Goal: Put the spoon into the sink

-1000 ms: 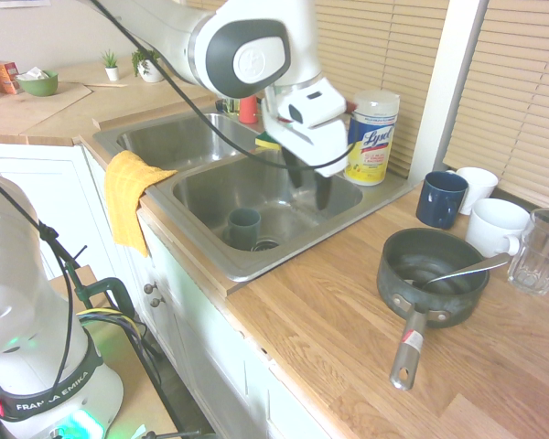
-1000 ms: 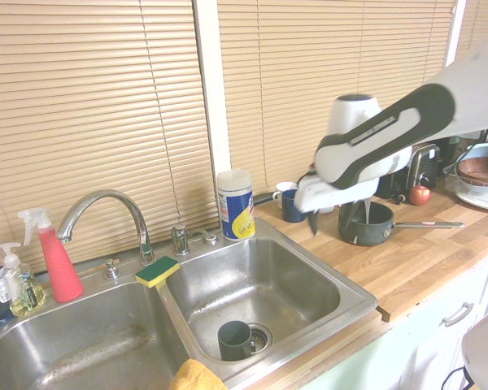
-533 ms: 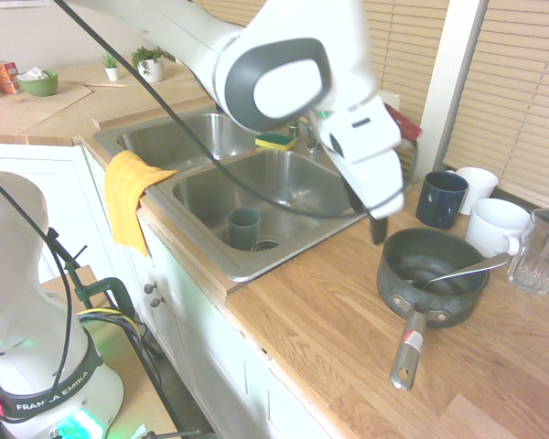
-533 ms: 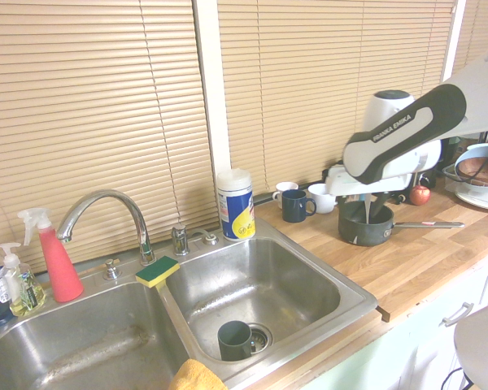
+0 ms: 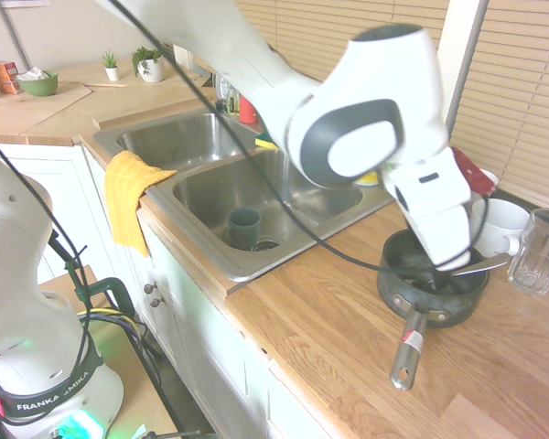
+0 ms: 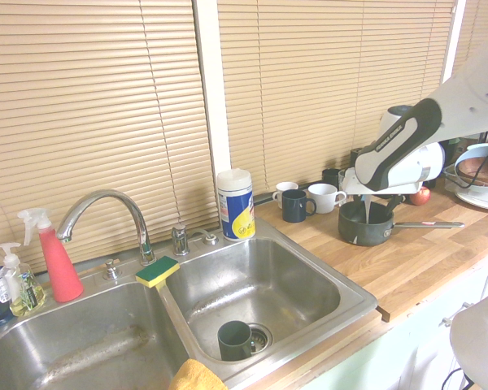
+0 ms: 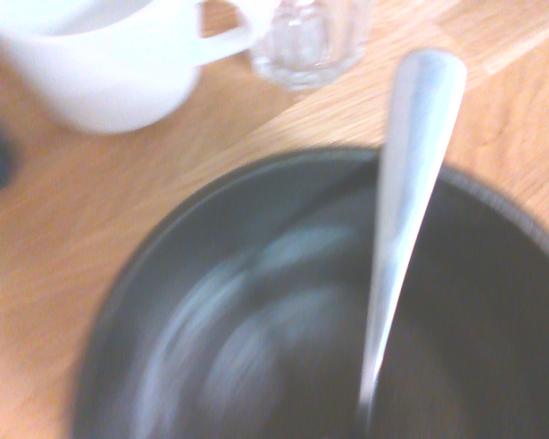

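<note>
Gripper (image 5: 442, 274) spread wide over the pot (image 5: 432, 315), spoon (image 7: 404, 183) ungrasped below it, lift and sink (image 6: 256, 284) drop both to come!

Spoon (image 7: 403, 183) in pot (image 5: 432, 306) – mug (image 6: 234, 340) in sink's (image 6: 256, 284) R basin.

My arm (image 5: 334, 137) is glossy white, its casings rounded and smooth; a dark grey band loops round a white oval at my wrist-side joint, and a dark cap tops the white housing there; small dark round recesses dot my casing at the near left; a dark collar there reads FRANKA EMIKA in pale letters, above a green-lit patch; a thin black cable (image 5: 279, 201) runs loosely along me; my white hand (image 5: 432, 212) is blocky, with a small dark slot.
</note>
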Robot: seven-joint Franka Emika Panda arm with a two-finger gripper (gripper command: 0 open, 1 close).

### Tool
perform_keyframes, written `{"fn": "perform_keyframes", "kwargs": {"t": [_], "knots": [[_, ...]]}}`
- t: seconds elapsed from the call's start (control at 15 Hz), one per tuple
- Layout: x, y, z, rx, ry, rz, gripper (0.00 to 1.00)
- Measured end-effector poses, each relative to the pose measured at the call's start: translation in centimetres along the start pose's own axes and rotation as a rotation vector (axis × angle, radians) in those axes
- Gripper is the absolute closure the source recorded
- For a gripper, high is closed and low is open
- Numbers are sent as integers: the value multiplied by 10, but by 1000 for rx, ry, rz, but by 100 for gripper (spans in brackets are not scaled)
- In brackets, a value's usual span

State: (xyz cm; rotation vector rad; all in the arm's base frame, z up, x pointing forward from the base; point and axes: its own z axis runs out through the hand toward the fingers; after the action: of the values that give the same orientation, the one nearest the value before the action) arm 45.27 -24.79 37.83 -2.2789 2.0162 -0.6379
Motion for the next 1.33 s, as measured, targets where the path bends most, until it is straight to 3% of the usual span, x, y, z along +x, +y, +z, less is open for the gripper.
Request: {"fn": "perform_keyframes", "kwargs": {"t": [0.07,0.13,0.47,1.33], "knots": [[4,-4,7,-2,3,8,0],[7,-9,14,-5,5,10,100],[3,-32,40,-19,11,-10,100],[-5,-34,47,-32,10,-30,100]]}}
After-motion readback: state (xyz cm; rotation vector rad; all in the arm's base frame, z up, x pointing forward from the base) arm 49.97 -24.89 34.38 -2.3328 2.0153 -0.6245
